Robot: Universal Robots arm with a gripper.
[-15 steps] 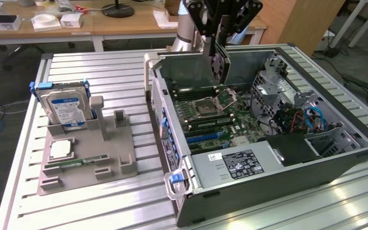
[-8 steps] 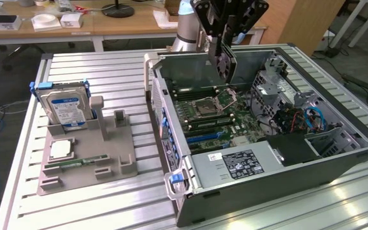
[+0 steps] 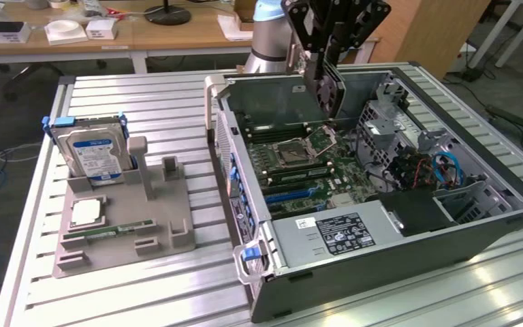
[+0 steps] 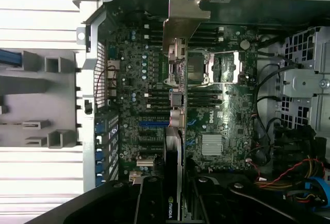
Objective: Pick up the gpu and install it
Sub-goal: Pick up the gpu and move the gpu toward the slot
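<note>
The slatted metal worktop carries everything. Largest on it is the computer case, lying on its side with the cover off. The motherboard faces up inside it, and the power supply sits at the near end.

Toward the exterior view's left, apart from the case, lies a grey holder. A hard drive with a blue-white label stands upright at its far end.

My fingers are clamped on the gpu, one on each flat face. I hold the card upright over the open case, above the motherboard. From my wrist it is a dark strip edge-on.

Smallest are the processor chip, lying flat on the holder, and the green memory stick just beside it.
</note>
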